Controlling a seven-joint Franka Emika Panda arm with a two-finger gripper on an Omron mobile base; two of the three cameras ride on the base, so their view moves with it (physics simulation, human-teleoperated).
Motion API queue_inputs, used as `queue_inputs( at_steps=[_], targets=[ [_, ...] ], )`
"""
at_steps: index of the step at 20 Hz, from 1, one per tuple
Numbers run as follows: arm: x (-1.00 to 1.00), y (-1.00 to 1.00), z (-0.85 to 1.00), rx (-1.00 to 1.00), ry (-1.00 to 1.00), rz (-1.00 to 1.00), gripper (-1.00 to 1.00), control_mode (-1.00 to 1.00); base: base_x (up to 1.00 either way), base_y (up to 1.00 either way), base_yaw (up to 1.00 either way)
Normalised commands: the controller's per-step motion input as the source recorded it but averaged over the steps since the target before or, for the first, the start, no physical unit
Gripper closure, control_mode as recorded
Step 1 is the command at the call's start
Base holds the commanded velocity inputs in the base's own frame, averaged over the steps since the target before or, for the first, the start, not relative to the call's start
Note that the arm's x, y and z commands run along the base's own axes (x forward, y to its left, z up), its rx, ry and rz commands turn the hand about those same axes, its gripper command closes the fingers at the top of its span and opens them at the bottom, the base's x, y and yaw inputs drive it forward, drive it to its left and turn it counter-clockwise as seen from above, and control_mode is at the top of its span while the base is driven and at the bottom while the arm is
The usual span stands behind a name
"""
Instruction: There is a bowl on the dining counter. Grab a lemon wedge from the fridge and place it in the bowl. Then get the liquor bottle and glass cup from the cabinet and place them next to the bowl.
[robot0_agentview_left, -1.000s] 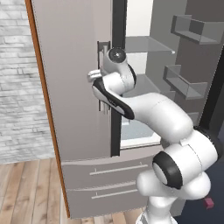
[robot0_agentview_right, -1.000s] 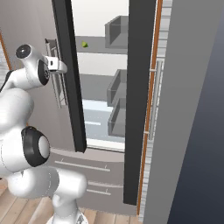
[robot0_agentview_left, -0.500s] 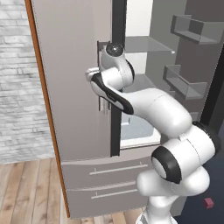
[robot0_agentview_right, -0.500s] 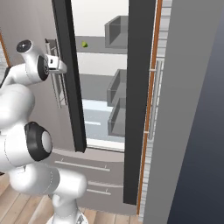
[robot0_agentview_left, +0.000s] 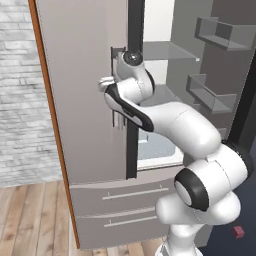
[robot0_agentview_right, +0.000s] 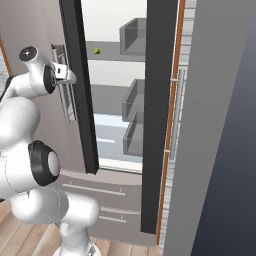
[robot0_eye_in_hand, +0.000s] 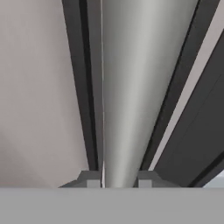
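Gripper (robot0_eye_in_hand: 117, 178) clamped on the vertical bar handle (robot0_eye_in_hand: 131, 87) of the left fridge door (robot0_agentview_left: 82, 100), one dark fingertip (robot0_eye_in_hand: 90, 178) on either side of the bar and both touching it, no gap visible. Seen from the right base view, gripper (robot0_agentview_right: 67, 76) pressed against the upper part of that handle (robot0_agentview_right: 64, 95), just beside the door's dark edge (robot0_agentview_right: 80, 90). Seen from the left base view, white wrist and hand against the handle (robot0_agentview_left: 117, 107), fingertips hidden behind the arm. Left fridge door standing closed, its grey front face turned toward the left base camera, an orange-brown strip (robot0_agentview_left: 50, 120) running down its outer side. Past the handle, inside the fridge, a small green lemon wedge (robot0_agentview_right: 96, 50) lying on an upper shelf (robot0_agentview_right: 112, 57), well apart from the gripper and beyond the door's dark edge. Right of the lemon wedge, grey door bins (robot0_agentview_right: 135, 35) stacked one above another on the inner face of the right fridge door (robot0_agentview_right: 157, 115), that door swung wide. Below the handle, two grey freezer drawers (robot0_agentview_left: 120, 202) with thin horizontal pulls. Left of the fridge door, a pale brick wall (robot0_agentview_left: 22, 95); under it, a wood plank floor (robot0_agentview_left: 30, 220).
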Motion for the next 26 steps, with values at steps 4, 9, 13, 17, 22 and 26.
queue_inputs(
  at_steps=[4, 9, 13, 17, 22, 26],
  targets=[
    [0.0, 0.0, -0.32, 0.0, -0.47, 0.12, 1.0, -1.0, 0.0, 0.0, 0.0],
    [-0.08, 0.2, -0.09, 0.0, -0.19, 0.11, 1.0, -1.0, 0.0, 0.0, 0.0],
    [-0.47, 0.69, 0.0, 0.0, 0.0, 0.2, 1.0, -1.0, 0.0, 0.0, 0.0],
    [-0.66, 0.68, 0.0, 0.0, 0.0, 0.23, 1.0, -1.0, 0.0, 0.0, 0.0],
    [-0.7, 0.77, 0.0, 0.0, 0.0, 0.22, 1.0, -1.0, 0.0, 0.0, 0.0],
    [-0.78, 0.86, 0.0, 0.0, 0.0, 0.19, 1.0, -1.0, 0.0, 0.0, 0.0]
  ],
)
